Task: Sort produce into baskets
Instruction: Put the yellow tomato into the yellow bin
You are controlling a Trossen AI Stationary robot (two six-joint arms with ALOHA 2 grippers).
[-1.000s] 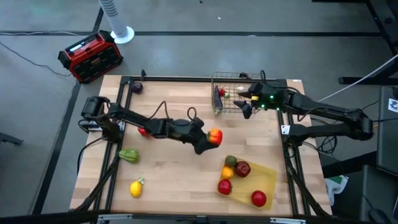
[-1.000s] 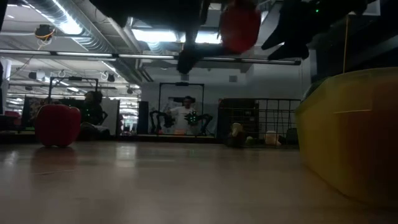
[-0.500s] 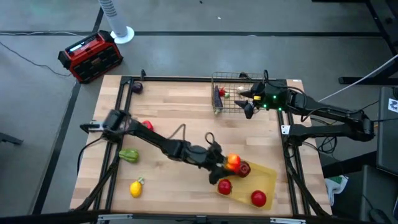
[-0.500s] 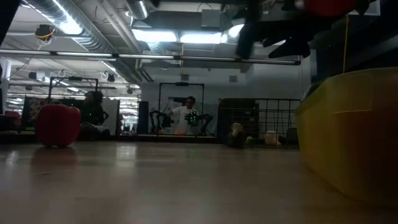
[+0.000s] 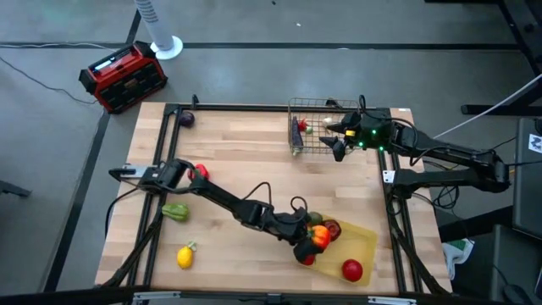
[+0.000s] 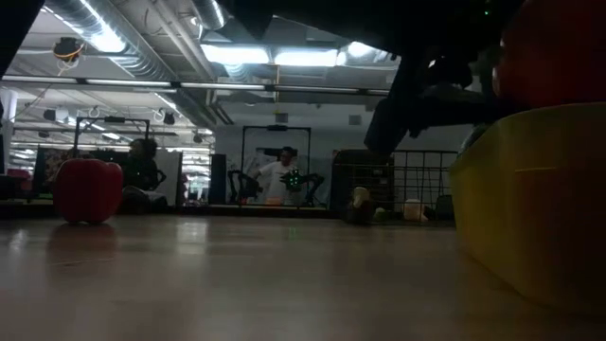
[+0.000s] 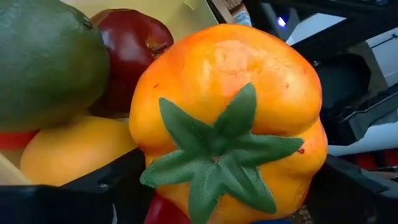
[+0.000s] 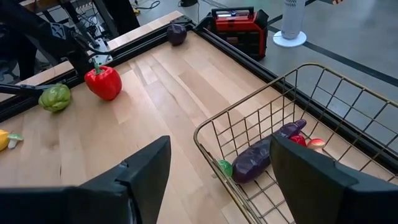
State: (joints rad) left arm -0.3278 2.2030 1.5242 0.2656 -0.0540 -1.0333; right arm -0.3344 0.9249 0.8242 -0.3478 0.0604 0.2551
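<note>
My left gripper (image 5: 310,242) is shut on an orange bell pepper (image 5: 320,236) over the left end of the yellow tray (image 5: 362,246). The tray holds a green fruit (image 7: 43,62), a dark red apple (image 7: 134,50), a yellow-orange fruit (image 7: 68,149) and a red apple (image 5: 352,270). My right gripper (image 5: 335,146) is open and empty beside the wire basket (image 5: 298,106), which holds a purple eggplant (image 8: 261,152). A red pepper (image 5: 200,172), a green pepper (image 5: 175,211), a lemon (image 5: 185,254) and a purple piece (image 5: 187,119) lie on the table. My left gripper pinches the orange pepper between its two fingers (image 7: 93,193), on two opposite sides of its body (image 7: 149,124). The pepper's green-leafed stem end (image 7: 214,152) faces the wrist. It is held over the fruit in the tray; whether it touches that fruit I cannot tell.
A red-and-black box (image 5: 123,76) and a white fan base (image 5: 166,46) stand on the floor beyond the table's far left corner. The left arm lies slantwise across the table's middle. Bare wood shows between the basket and the tray.
My left gripper has carried the orange pepper from the table's middle toward the right and near edges, and down, to above the yellow tray's left end. It has stayed shut on the pepper.
</note>
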